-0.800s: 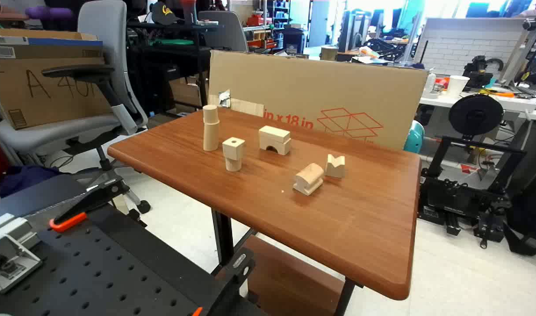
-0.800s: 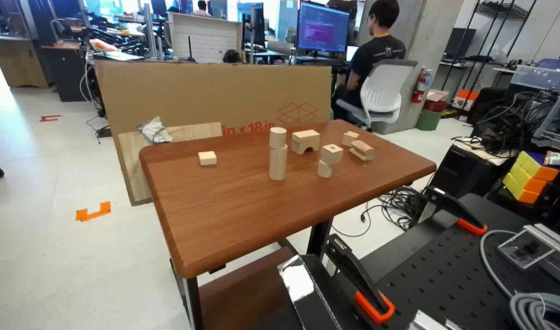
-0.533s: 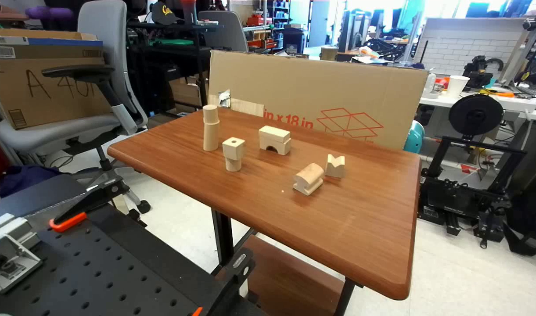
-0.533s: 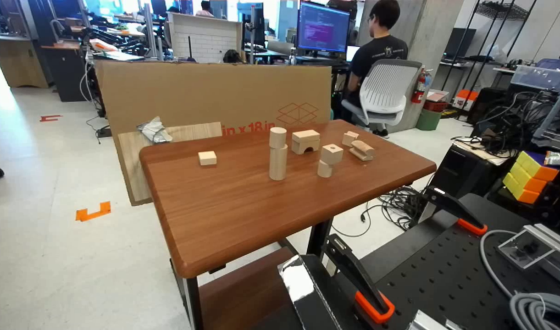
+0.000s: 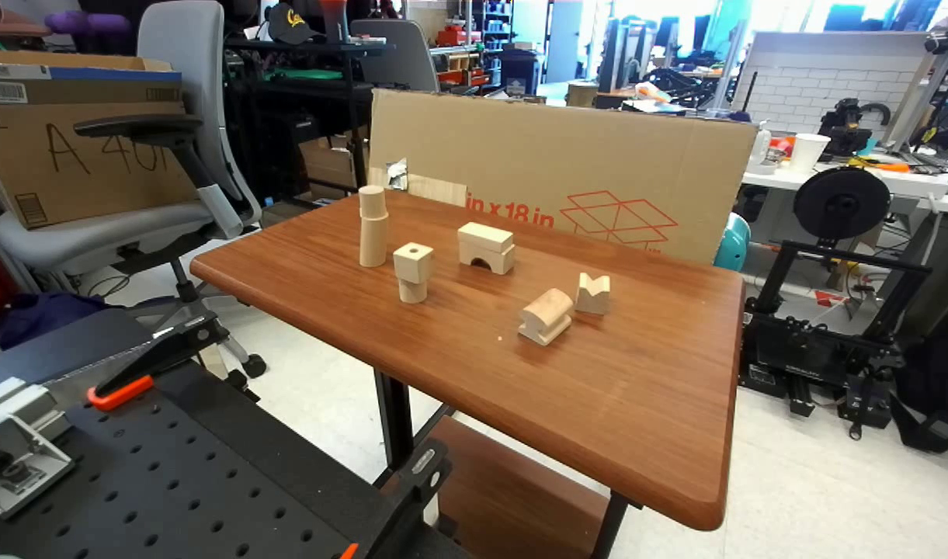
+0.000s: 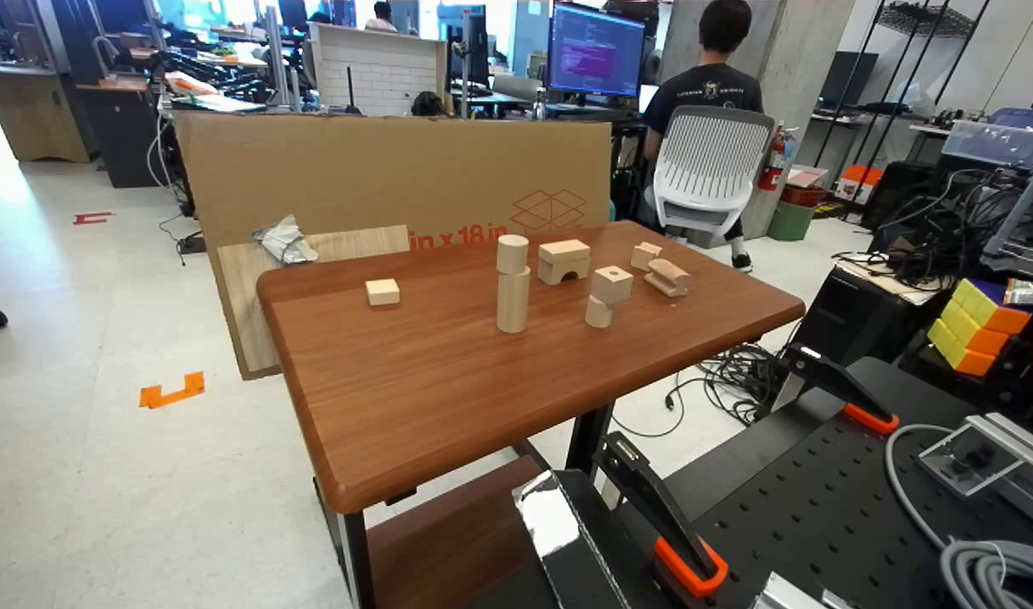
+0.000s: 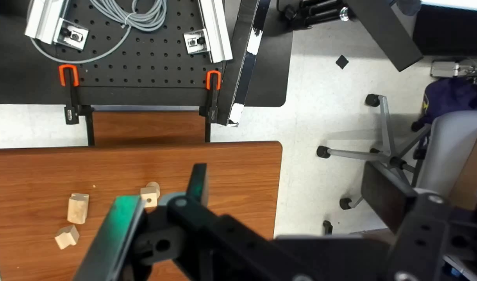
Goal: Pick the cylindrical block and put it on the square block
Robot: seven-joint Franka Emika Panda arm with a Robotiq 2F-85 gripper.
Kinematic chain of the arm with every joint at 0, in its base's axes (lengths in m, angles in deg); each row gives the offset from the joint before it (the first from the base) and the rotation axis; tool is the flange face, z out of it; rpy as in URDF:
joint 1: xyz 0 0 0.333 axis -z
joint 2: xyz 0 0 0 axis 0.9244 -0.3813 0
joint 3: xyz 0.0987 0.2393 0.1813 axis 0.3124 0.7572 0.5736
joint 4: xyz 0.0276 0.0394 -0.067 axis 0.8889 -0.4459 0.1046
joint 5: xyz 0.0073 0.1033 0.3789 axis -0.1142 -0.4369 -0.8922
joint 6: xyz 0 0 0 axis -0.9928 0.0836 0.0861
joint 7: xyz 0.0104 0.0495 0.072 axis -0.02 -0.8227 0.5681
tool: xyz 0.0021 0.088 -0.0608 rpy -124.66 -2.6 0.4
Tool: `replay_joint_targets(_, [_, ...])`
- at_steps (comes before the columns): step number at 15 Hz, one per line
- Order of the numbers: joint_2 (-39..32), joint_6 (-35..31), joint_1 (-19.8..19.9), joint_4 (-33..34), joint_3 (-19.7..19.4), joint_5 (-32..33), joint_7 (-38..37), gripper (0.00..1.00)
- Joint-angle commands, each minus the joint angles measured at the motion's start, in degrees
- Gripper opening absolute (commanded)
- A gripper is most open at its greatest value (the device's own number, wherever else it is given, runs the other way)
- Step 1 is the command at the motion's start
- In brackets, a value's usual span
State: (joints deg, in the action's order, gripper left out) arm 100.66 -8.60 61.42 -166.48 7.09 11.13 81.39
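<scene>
Start with the pincer (image 7: 165, 182): spread wide in the wrist view, gripping nothing; out of sight in both exterior views, so probably well above the surface (image 7: 39, 171).

Next, find the cube (image 5: 413, 264), taken as the square block: set off-centre on a short cylinder (image 6: 599, 314), overhanging at one side. When placing later, keep the weight over the supported part.

A little farther, in both exterior views, look for the top cylinder (image 6: 512, 255), upright on a tall cylinder (image 6: 513, 301): likeliest to be wanted, though hard to be certain with three cylinders about. Not visible in the wrist view, perhaps hidden behind the pincer.

Likely step: the approach. Bring the pincer directly overhead, descend slowly, straddle only the top cylinder and stop short of the joint, so as not to grip or topple the tall cylinder. Centre before closing; squeeze evenly to avoid pushing sideways. Lift straight up until well free, then cross.

Beyond, steer clear of the arch (image 5: 495, 258) and the slab (image 5: 485, 234) on top.
</scene>
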Motion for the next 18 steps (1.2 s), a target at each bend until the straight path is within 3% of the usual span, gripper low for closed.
replay_joint_targets(1, [-7.60, -9.29, 0.91, 0.41, 1.83, -1.18, 1.15, 1.00])
replay_joint_targets(8, [-28.13, -31.31, -0.32, 2.89, 2.01, -0.78, 4.59, 1.00])
replay_joint_targets(13, [-40.78, -38.26, -0.32, 6.55, 2.79, 0.15, 7.00, 1.00])
replay_joint_targets(18, [-49.12, -47.78, 0.11, 7.65, 4.36, 6.88, 2.70, 1.00])
